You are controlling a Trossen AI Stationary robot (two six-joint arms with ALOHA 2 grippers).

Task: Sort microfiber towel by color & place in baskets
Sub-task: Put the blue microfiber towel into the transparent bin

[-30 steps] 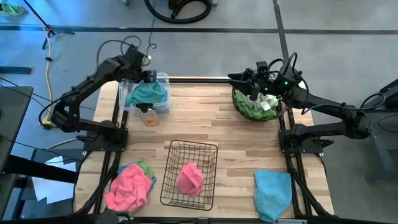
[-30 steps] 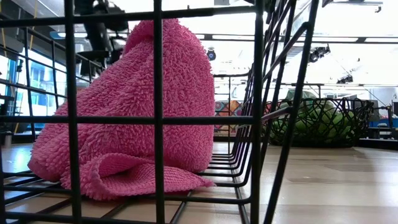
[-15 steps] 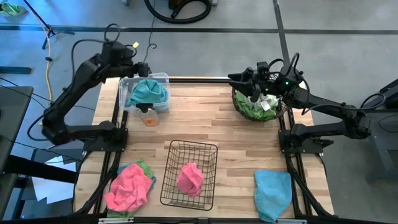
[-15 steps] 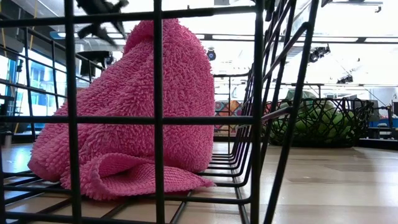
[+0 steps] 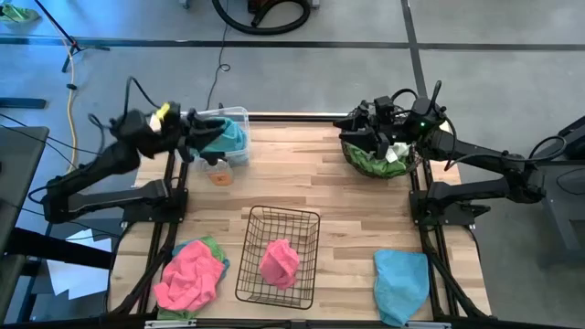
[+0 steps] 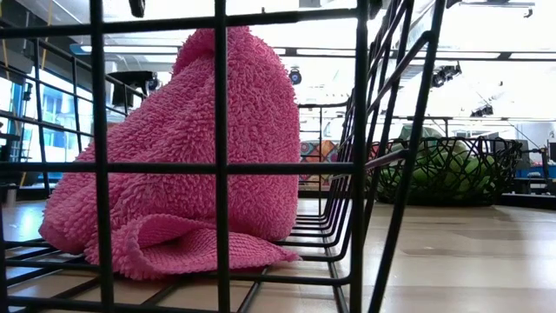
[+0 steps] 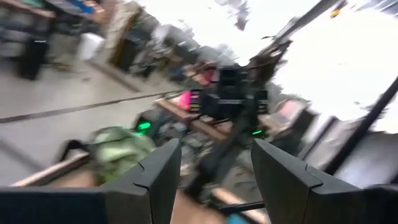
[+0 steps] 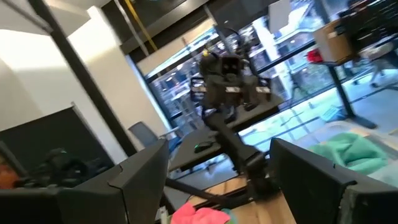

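A light blue towel (image 5: 219, 135) lies in the clear bin (image 5: 239, 113) at the far left. My left gripper (image 5: 212, 124) hovers open and level over that bin's left rim; its fingers (image 7: 163, 167) hold nothing. The round wire basket (image 5: 351, 153) at the far right holds green towels (image 5: 377, 161). My right gripper (image 5: 352, 123) hangs open above its left rim, also empty (image 8: 217, 155). A pink towel (image 5: 279, 260) sits in the black wire basket (image 5: 311, 219). At the near left, a pink towel (image 5: 190, 279) lies on a green one (image 5: 212, 245). A light blue towel (image 5: 402, 283) lies at the near right.
A small orange thing (image 5: 219, 176) lies on the wood just in front of the clear bin. Bare tabletop (image 5: 292, 169) stretches between the bin, the round basket and the wire basket. Black frame rails (image 5: 174, 196) run along both sides of the table.
My left gripper has risen out of the clear bin and drawn back toward the table's left edge. It has tipped from pointing down to about level. The light blue towel stays in the bin.
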